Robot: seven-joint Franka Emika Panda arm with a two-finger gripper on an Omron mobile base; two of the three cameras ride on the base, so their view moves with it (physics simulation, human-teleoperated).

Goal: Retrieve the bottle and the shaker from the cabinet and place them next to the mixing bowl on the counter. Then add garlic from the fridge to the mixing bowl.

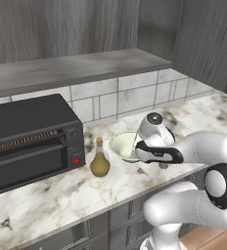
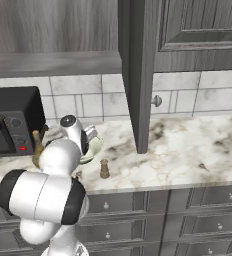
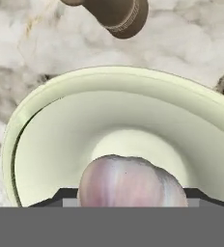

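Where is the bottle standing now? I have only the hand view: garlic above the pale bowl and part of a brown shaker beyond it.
Observer: The bottle stands upright on the counter, between the mixing bowl and the toaster oven.
Operator: Is the shaker upright too?
Observer: Yes, the shaker stands upright, nearer the counter's front edge than the bowl.
Operator: And the cabinet?
Observer: The cabinet door stands open above the counter.

Both base views look forward and down from behind the arm (one on each side), sharing the counter point(image 1: 61, 205) around the mixing bowl point(image 1: 123, 145), while the hand view stares straight into it from close above.
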